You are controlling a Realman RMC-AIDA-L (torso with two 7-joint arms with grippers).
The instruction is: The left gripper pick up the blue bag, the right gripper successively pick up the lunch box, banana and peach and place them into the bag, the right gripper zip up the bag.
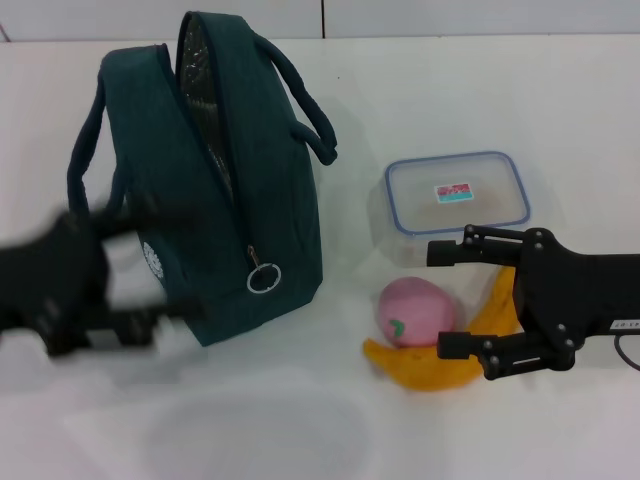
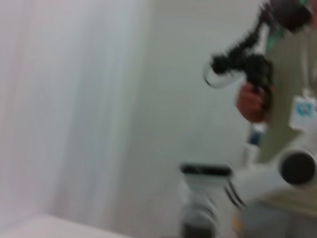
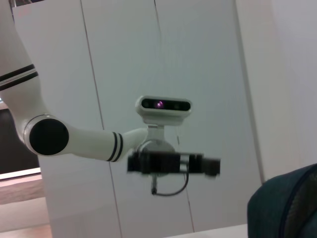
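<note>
head view | left gripper (image 1: 160, 265) at blue bag (image 1: 230, 170) | right gripper (image 1: 440, 300) fingers apart beside peach (image 1: 413, 312)

Your right end effector (image 1: 447, 300) is black metal, two slim fingers with visible screws, a small white label and a thin cable. Your left end effector (image 1: 150, 265) looks black too, though blurred.

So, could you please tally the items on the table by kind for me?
Bags: 1, the blue bag
Containers: 1, the lunch box
Toy fruit: 2, the banana and the peach
Total: 4
</note>
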